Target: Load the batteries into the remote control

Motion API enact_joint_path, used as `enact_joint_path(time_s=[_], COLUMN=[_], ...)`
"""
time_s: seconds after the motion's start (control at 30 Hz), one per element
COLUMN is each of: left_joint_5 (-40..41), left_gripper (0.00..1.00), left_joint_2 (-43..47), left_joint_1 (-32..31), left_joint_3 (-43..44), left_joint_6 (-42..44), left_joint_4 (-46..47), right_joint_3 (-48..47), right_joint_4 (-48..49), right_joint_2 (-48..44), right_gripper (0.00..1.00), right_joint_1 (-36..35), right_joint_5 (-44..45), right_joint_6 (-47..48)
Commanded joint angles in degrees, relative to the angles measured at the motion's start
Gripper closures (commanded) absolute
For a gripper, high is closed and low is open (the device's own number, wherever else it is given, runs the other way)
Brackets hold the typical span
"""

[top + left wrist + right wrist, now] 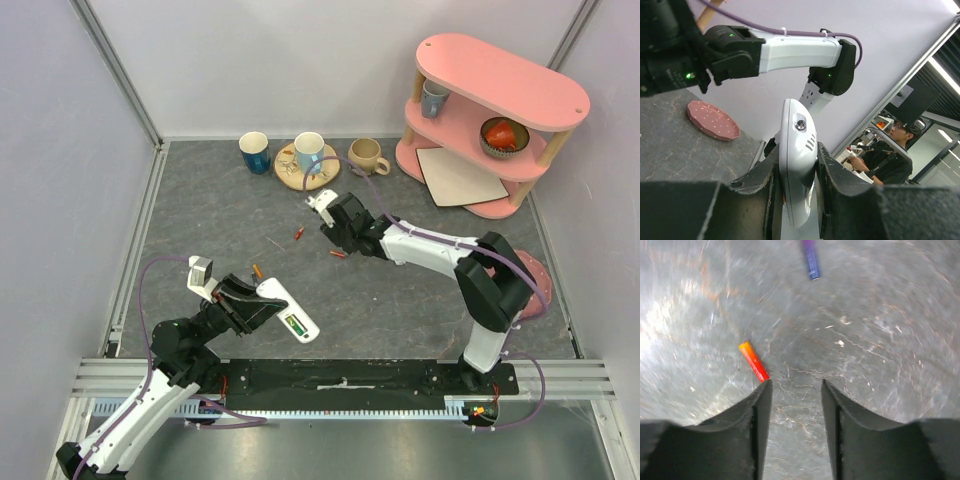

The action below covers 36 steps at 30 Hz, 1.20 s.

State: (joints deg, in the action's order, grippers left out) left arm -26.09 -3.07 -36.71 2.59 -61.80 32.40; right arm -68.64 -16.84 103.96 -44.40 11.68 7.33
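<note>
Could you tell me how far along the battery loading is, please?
Done: left gripper clamps the remote control, a green battery apparently in its bay. In hand: right gripper, open and empty, hangs by a red-orange battery. Left: pick it up, insert it.

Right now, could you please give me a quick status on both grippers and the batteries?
Left gripper shut on the remote control. Right gripper open, empty, over the table. One red-orange battery beside one fingertip, blue-purple battery farther off. Nothing blocking.
</note>
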Motion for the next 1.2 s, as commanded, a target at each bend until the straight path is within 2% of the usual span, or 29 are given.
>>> enact_joint_path(time_s=[0.0,0.03,0.07,0.1,0.17,0.27,0.5,0.73,1.17], left_joint_5=[-0.55,-0.28,-0.28,-0.19,-0.11,0.07,0.6,0.68,1.48], left_gripper=[0.98,0.98,0.98,0.98,0.98,0.98,0.98,0.98,0.98], left_joint_2=[0.78,0.79,0.61,0.7,0.61,0.78,0.7,1.4,2.1], left_joint_1=[0.15,0.15,0.15,0.15,0.15,0.15,0.15,0.15,0.15], left_joint_3=[-6.02,-6.1,-6.19,-6.28,-6.28,-6.11,-5.05,-4.26,-4.0], left_joint_6=[0.37,0.1,0.01,-0.16,-0.34,-0.43,0.28,0.8,1.51], left_joint_4=[0.82,0.82,0.82,0.73,0.38,-0.58,-3.31,-5.59,-7.44], right_joint_3=[0.44,0.79,1.23,2.19,6.84,9.67,5.98,1.76,-2.46], right_joint_4=[5.51,5.5,6.02,7.51,12.87,13.07,8.14,4.02,0.67], right_joint_2=[-5.7,-6.22,-6.49,-7.8,-9.3,-10.01,-3.69,1.5,6.34], right_gripper=[0.58,0.51,0.38,0.03,0.02,0.02,0.08,0.16,0.24], right_joint_1=[1.33,1.68,1.77,1.69,0.99,-0.85,-7.18,-8.16,-7.8], right_joint_5=[10.65,8.21,2.7,1.6,1.59,9.46,21.61,25.14,26.55], right_joint_6=[-24.87,-26.3,-28.67,-30.6,-38.4,-49.82,-61.36,-66.39,-65.34])
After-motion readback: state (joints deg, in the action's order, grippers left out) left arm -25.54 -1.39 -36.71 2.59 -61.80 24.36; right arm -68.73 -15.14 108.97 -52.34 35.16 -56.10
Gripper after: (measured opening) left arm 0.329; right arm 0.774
